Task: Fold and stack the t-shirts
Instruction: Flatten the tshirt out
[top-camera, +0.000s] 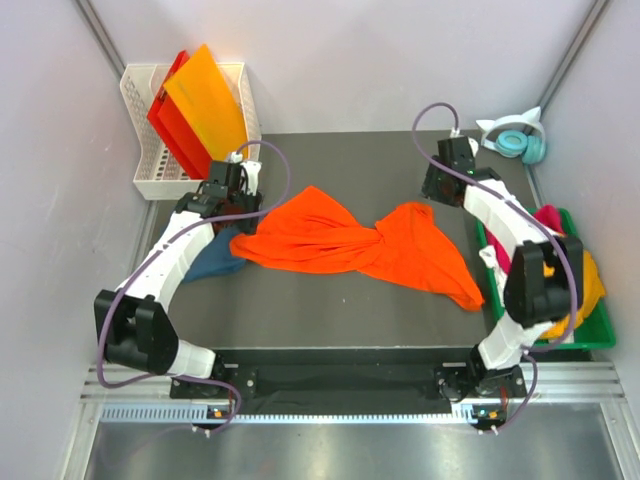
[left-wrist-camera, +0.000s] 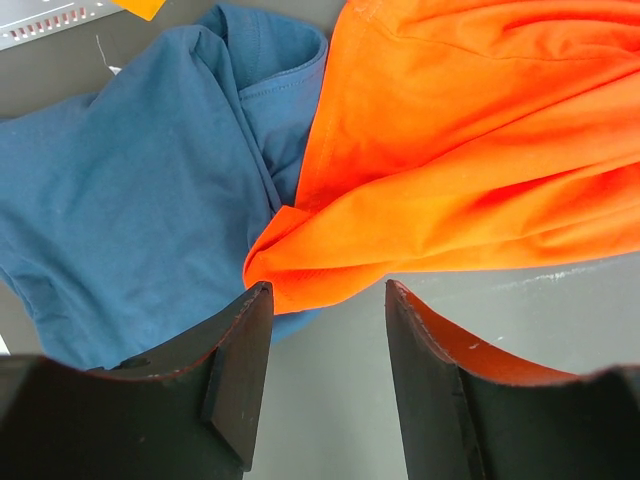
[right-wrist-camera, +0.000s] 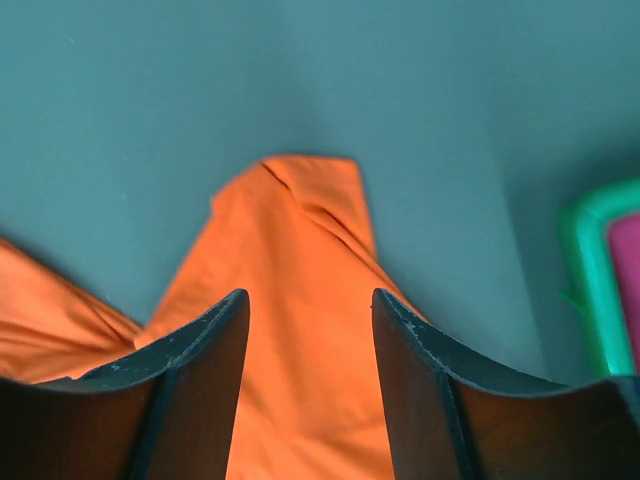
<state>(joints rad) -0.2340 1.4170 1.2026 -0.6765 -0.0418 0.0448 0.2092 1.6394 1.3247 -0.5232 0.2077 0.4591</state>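
Note:
A large bright orange t-shirt (top-camera: 340, 240) lies twisted across the middle of the dark table, and shows again in the wrist views (left-wrist-camera: 470, 150) (right-wrist-camera: 290, 350). A dark teal-blue t-shirt (top-camera: 213, 262) (left-wrist-camera: 130, 200) lies crumpled at its left end, partly under the left arm. My left gripper (top-camera: 246, 207) (left-wrist-camera: 327, 290) is open just short of the orange corner, with bare table between its fingers. My right gripper (top-camera: 435, 193) (right-wrist-camera: 309, 295) hangs open just behind the back corner of the orange shirt's right half, holding nothing. Magenta (top-camera: 548, 216) and yellow-orange (top-camera: 592, 285) t-shirts sit in the green bin.
The green bin (top-camera: 590, 342) (right-wrist-camera: 585, 270) stands at the right edge beside the right arm. At the back left a white basket (top-camera: 140, 150) holds stiff orange and red sheets (top-camera: 200, 110). Teal headphones (top-camera: 520, 140) lie at the back right corner.

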